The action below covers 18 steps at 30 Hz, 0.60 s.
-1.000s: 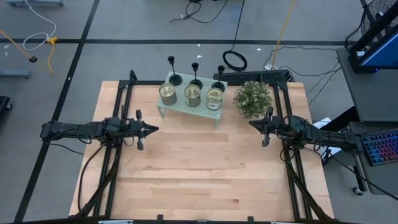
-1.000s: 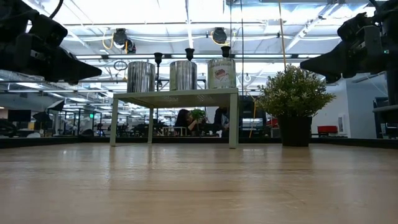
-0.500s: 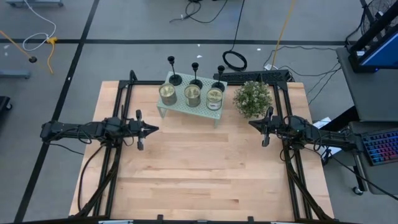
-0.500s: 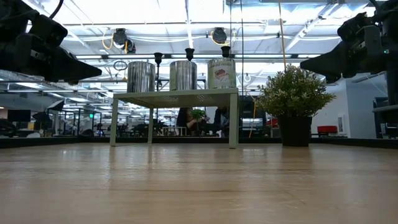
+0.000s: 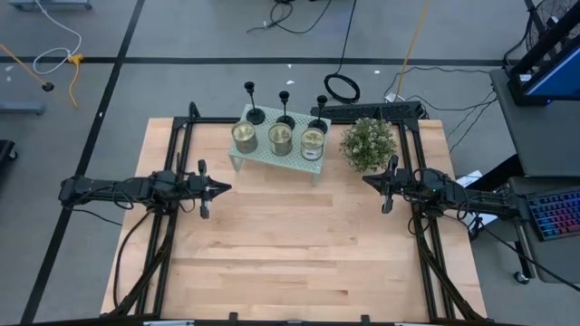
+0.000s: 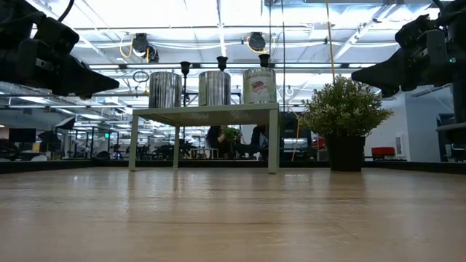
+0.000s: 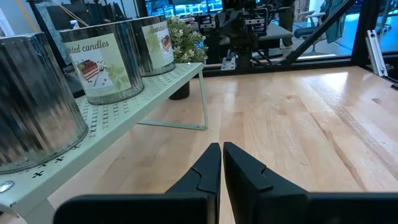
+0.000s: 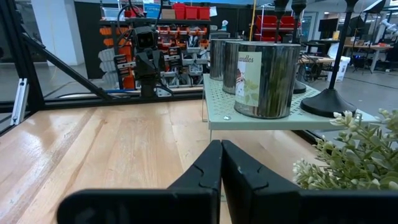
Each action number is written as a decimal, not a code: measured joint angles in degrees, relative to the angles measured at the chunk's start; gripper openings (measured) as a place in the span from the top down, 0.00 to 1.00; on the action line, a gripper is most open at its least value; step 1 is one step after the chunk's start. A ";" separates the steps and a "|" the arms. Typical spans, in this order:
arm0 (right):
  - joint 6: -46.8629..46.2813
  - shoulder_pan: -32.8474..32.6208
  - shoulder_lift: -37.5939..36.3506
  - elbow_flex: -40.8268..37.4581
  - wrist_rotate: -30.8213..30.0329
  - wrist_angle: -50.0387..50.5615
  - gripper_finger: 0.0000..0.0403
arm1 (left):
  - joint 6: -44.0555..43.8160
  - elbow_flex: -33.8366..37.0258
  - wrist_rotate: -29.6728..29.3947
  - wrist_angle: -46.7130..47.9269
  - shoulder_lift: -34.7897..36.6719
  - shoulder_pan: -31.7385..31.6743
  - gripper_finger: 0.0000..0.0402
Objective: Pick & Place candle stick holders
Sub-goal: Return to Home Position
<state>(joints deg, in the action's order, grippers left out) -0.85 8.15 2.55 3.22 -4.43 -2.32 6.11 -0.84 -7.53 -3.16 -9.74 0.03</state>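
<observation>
Three small black candle stick holders (image 5: 254, 101) (image 5: 285, 107) (image 5: 320, 114) stand by their round bases along the far edge of a pale green perforated shelf (image 5: 276, 156). In the low view their top cups (image 6: 222, 63) show above three metal candle tins (image 6: 214, 88). My left gripper (image 5: 227, 188) is shut and empty above the table's left part. My right gripper (image 5: 366, 179) is shut and empty above the right part, near the plant.
A small potted plant (image 5: 368, 143) stands right of the shelf, close to my right gripper. The three tins (image 5: 278, 138) stand in front of the holders. Black frame rails (image 5: 172, 163) run along the table's left and right sides. Bare wood (image 5: 290, 244) lies nearer.
</observation>
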 joint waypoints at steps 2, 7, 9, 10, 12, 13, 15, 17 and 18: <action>0.01 0.01 0.00 0.00 0.00 -0.01 0.99 | 0.00 0.00 0.00 0.00 0.00 0.00 0.94; 0.00 -0.01 0.46 0.00 0.00 -0.03 0.99 | 0.02 0.00 0.00 -0.02 0.00 0.00 0.94; 0.00 0.01 1.18 0.00 0.00 -0.03 0.99 | 0.02 0.00 0.00 -0.02 0.00 0.00 0.94; 0.00 -0.01 1.69 0.00 0.00 -0.03 0.99 | 0.02 0.00 0.00 -0.02 0.00 0.00 0.94; -0.01 0.00 2.72 0.00 0.00 -0.03 0.99 | 0.03 0.00 0.00 -0.04 0.00 0.00 0.94; 0.00 -0.01 3.30 0.00 0.00 -0.03 0.99 | 0.02 0.00 0.00 -0.03 0.00 0.00 0.94; -0.01 -0.01 4.40 0.00 0.00 -0.03 0.99 | 0.04 0.00 0.00 -0.04 0.00 0.00 0.94; 0.00 -0.01 5.41 0.00 0.00 -0.03 0.99 | 0.04 0.00 0.00 -0.04 0.00 0.00 0.94; -0.01 -0.01 5.84 0.00 0.00 -0.03 0.99 | 0.03 0.00 0.00 -0.04 0.00 0.00 0.94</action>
<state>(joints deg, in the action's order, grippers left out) -0.86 8.14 8.39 3.22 -4.43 -2.35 6.13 -0.84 -7.53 -3.20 -9.74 0.03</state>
